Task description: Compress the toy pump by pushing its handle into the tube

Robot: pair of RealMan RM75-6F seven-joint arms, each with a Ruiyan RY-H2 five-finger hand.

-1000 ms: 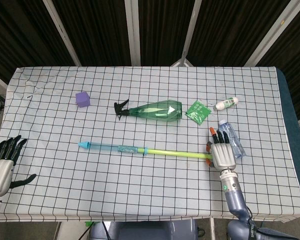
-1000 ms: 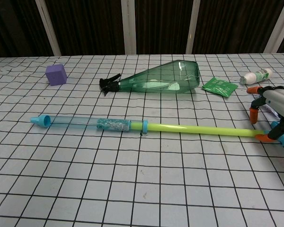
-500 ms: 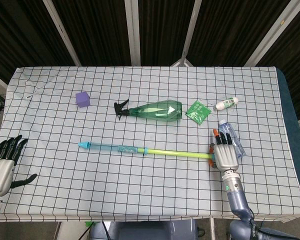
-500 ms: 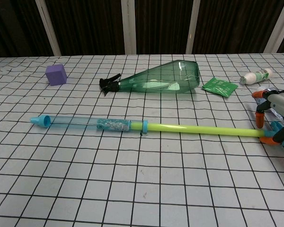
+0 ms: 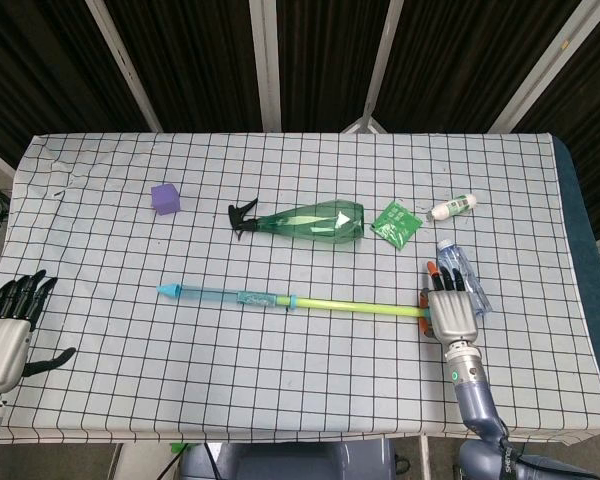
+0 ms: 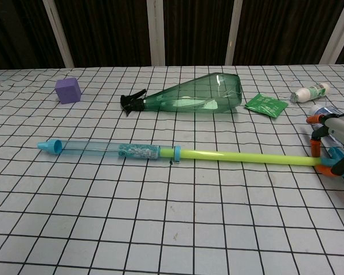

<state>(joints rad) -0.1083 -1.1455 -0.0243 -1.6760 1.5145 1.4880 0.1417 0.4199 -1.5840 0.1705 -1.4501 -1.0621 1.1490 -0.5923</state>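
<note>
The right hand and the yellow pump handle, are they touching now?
Touching. In the chest view the right hand has its orange-tipped fingers closed around the far end of the yellow handle, with no gap showing. The head view agrees.

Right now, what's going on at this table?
The right hand is at the far end of the toy pump, its fingers around the handle end of the yellow-green rod. That rod is almost fully extended out of the blue tube, so compression has not visibly begun. The left hand hangs open off the table's near left edge, holding nothing. A green spray bottle, purple cube and green packet lie untouched beyond the pump.
</note>
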